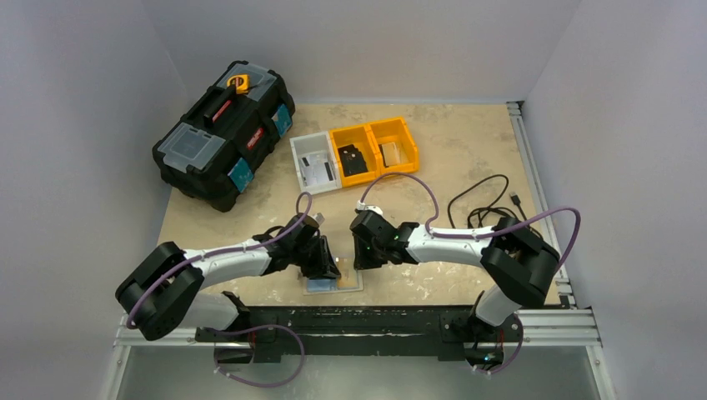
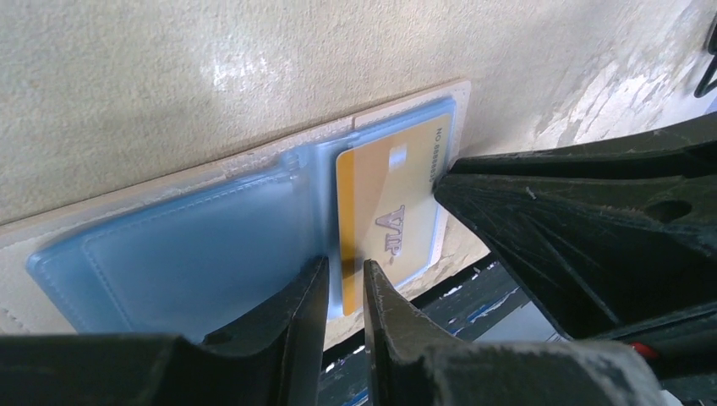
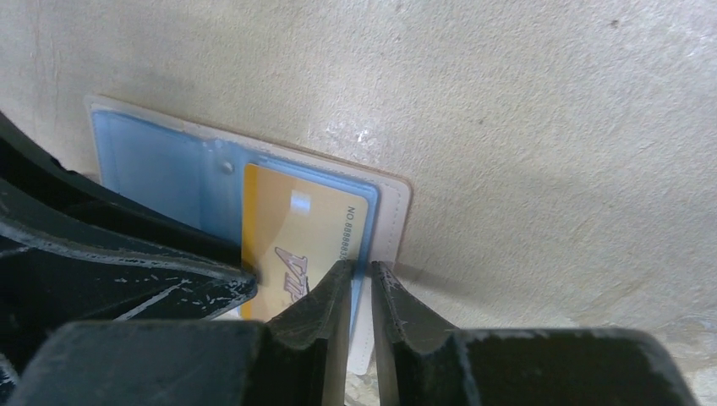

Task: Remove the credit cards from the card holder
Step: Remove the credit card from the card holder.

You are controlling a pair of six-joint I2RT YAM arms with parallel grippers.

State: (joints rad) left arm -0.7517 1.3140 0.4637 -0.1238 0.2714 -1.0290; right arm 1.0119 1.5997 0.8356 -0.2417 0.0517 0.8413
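You're working on the card holder (image 1: 333,283) at the worktop's (image 1: 450,167) 6 o'clock: left end effector (image 2: 345,275) part open at its pocket, right end effector (image 3: 361,275) slit-wide astride the credit card's (image 2: 389,220) end, hold unclear; next, draw it toward 3 o'clock.

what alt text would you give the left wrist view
A blue card holder lies open on a beige table, a yellow card in one clear pocket. The left gripper, fingertips a narrow gap apart, meets the holder's near edge at the card's corner, and the right gripper has its tip at the card's opposite edge.
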